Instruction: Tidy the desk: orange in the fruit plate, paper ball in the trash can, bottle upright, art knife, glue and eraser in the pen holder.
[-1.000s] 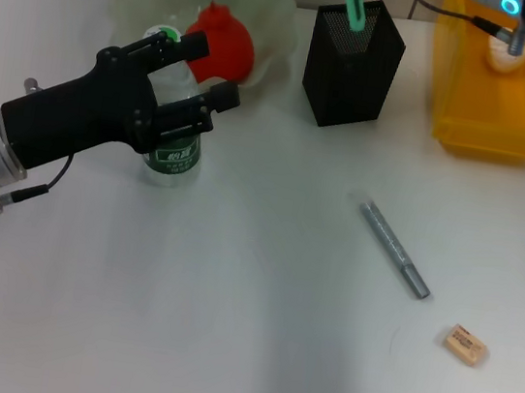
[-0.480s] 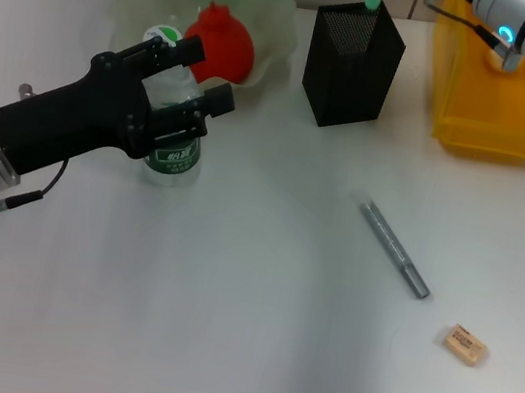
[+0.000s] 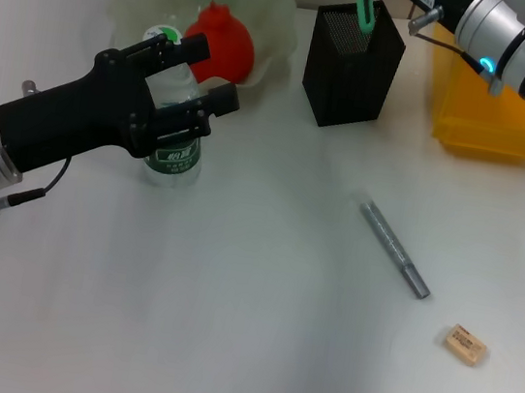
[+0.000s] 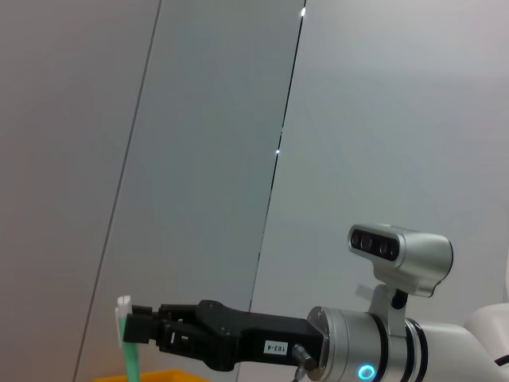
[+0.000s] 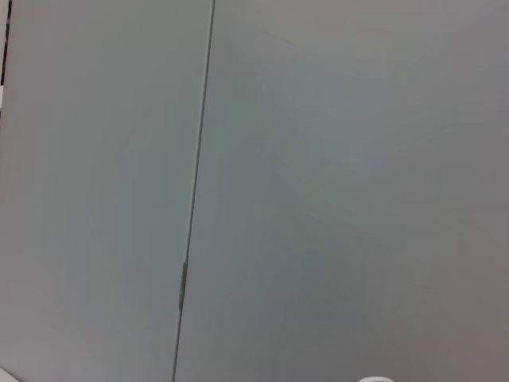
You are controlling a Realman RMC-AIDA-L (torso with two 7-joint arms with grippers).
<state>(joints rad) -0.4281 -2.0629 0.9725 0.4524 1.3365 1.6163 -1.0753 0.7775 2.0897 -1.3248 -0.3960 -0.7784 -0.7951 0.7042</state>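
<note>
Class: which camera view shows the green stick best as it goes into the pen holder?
The head view: the green stick stands over the black pen holder, its top cut off. The left wrist view shows the stick held by the right gripper, no holder. The right wrist view shows only wall.

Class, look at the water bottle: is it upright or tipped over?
Upright. The bottle stands on its base on the table, green cap up, behind the left hand's fingers.

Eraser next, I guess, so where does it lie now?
In the head view the eraser lies on the table's near right part, just beyond the lower end of the grey art knife, touching nothing.
</note>
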